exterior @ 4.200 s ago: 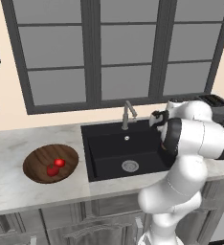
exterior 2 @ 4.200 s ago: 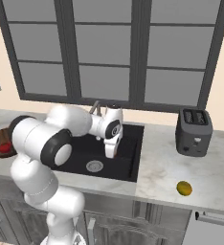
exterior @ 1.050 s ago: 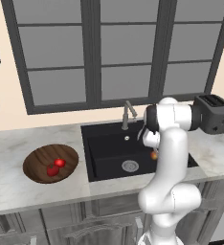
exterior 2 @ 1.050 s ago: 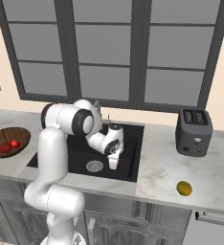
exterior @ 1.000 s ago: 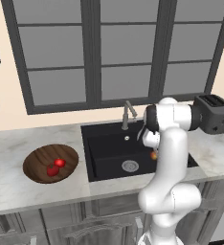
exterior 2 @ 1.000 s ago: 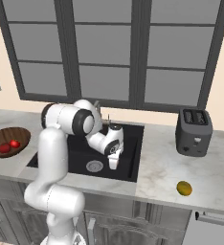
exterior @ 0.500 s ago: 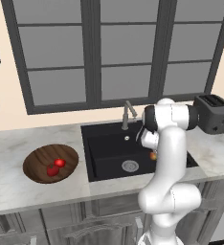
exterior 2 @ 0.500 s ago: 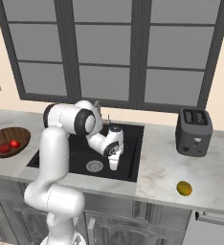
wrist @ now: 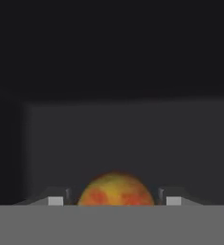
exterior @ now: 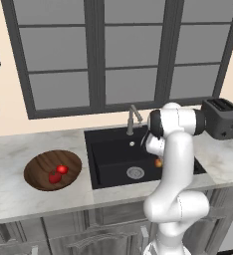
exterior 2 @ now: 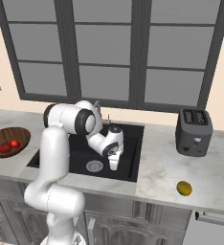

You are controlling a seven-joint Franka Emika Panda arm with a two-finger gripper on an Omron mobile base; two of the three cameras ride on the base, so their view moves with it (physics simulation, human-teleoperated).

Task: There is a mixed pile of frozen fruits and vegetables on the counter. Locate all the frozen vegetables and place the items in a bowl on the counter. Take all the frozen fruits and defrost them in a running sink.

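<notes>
Pale marble counter [exterior: 19, 199] under a dark-framed window, from the left base view. Holds the bowl [exterior: 39, 172] at far left with both red pieces [exterior: 62, 169] already in it, well apart from the sink [exterior: 113, 159]. Shows the orange fruit [exterior: 158, 163] low inside the sink's right end, just beside the arm. No water visible at the faucet [exterior: 133, 118].

From the right base view: gripper [exterior 2: 114, 165] pointing down into the sink, right of the drain [exterior 2: 94, 166]. Leaves the yellow-green fruit [exterior 2: 184, 188] out on the counter at right, near the toaster [exterior 2: 193, 130] and well apart from the sink.

From the hand view: orange fruit sitting between the fingertips [wrist: 55, 201] against the black sink wall, a thin dark gap on each side. Clamped a second ago, now parted slightly and apparently off the fruit; looks like a release.

Means, by judgement, one fruit delivered to the sink, vegetables done, yellow-green fruit and the running water left.
</notes>
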